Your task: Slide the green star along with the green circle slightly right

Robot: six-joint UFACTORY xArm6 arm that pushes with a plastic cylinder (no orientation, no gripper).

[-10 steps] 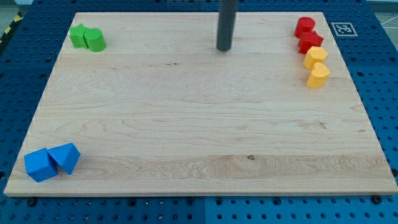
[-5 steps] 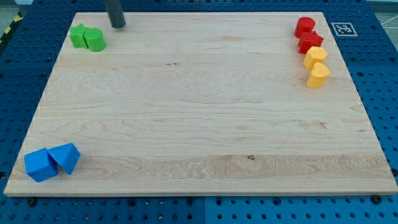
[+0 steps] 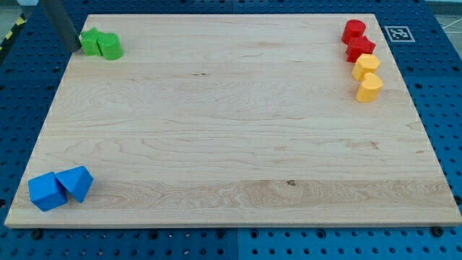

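On the wooden surface [image 3: 231, 144], your tip [image 3: 74, 48] has swung from top centre to just left of the green star [image 3: 90, 42] and green circle [image 3: 111, 47], ready to push right; no pincer exists.

Bright, even light is falling across the desk [image 3: 238, 130]; shadows are staying faint, nothing is glaring, and everything is showing sharp.

green star [image 3: 89, 41], green circle [image 3: 111, 48], pale wooden board [image 3: 238, 130]
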